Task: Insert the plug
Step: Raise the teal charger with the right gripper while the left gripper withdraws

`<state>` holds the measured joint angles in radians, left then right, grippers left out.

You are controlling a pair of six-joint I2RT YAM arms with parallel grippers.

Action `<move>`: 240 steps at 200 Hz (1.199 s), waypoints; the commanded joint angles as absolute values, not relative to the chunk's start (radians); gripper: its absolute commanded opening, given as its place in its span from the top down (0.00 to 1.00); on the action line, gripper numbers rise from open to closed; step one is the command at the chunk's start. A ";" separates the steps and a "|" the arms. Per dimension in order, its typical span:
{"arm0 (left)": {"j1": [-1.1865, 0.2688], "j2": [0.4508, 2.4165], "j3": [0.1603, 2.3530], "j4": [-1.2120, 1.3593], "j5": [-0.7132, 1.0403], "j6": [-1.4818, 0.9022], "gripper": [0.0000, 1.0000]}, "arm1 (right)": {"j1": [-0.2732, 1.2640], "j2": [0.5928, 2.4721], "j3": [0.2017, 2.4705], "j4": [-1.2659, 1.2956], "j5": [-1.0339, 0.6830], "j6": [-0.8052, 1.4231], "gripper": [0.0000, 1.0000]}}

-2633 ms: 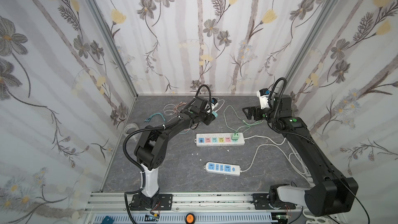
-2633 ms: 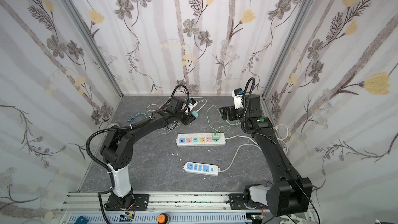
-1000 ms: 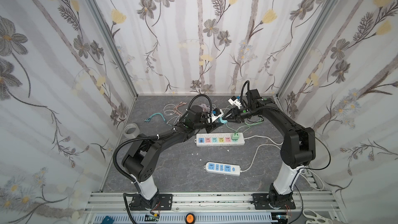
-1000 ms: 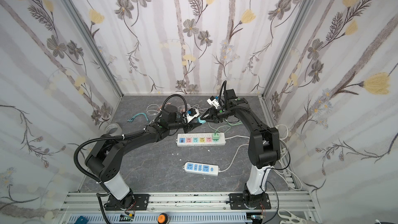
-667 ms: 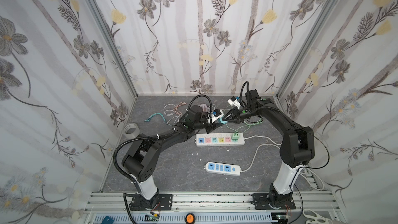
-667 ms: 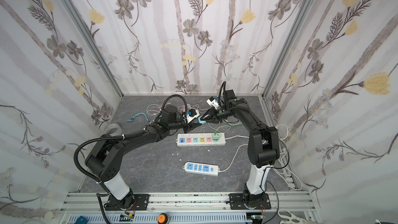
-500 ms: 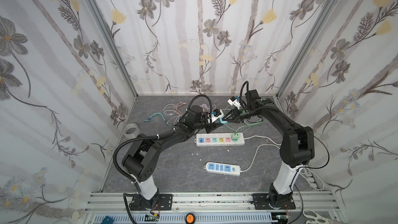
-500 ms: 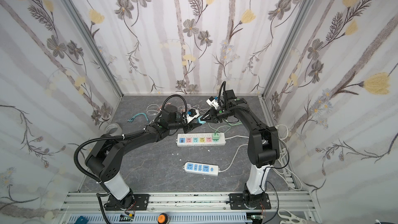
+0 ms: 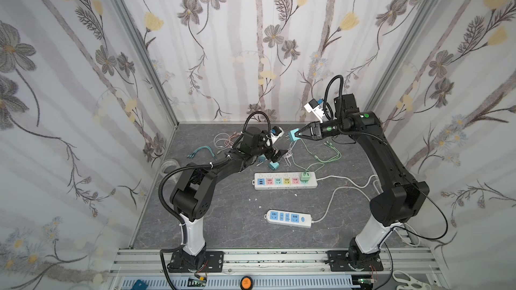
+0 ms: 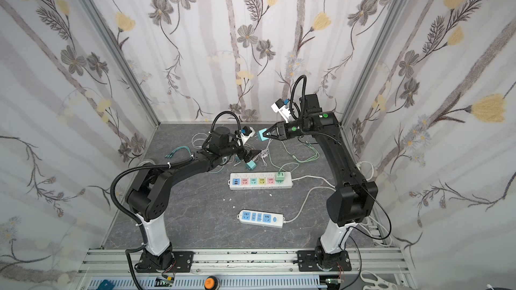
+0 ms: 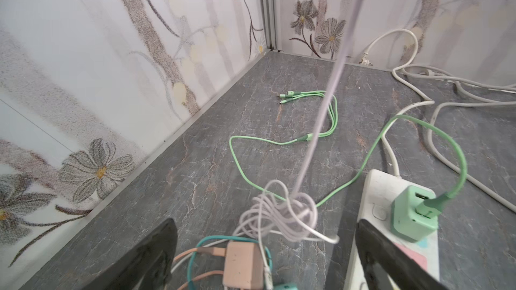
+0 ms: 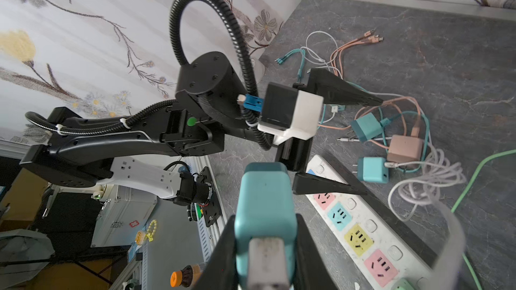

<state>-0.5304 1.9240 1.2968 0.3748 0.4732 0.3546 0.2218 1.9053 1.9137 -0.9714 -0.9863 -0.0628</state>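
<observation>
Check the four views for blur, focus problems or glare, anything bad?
Left wrist: the pale cable hanging across the frame is smeared, the floor is sharp. Right wrist: the teal charger in the right gripper sits very close, its rear connector soft. Both top views: even light, no glare, only faint shadows.

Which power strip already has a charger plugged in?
The longer strip with multicoloured sockets: a green charger sits in its end socket. The shorter blue-socket strip holds nothing.
</observation>
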 commanded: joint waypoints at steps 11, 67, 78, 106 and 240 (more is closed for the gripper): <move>-0.515 2.000 1.348 0.455 0.532 0.310 0.00 | 0.229 1.913 1.954 -0.974 -1.023 -0.103 1.00; -0.518 2.024 1.375 0.283 0.531 0.152 0.19 | 0.232 1.922 1.954 -0.969 -1.000 -0.091 1.00; -0.524 2.015 1.376 0.235 0.535 0.110 0.24 | 0.233 1.926 1.954 -0.968 -1.000 -0.088 1.00; -0.552 1.997 1.375 0.170 0.486 -0.025 0.29 | 0.238 1.936 1.954 -0.957 -0.996 -0.073 1.00; -0.628 2.086 1.519 0.029 0.412 -0.167 0.55 | 0.244 1.926 1.920 -0.945 -0.981 -0.072 1.00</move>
<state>-0.6239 2.0720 1.5017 0.0452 0.4152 -0.1562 0.2428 1.9305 1.9228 -0.9821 -0.9688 -0.0612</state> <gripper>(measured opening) 0.465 0.250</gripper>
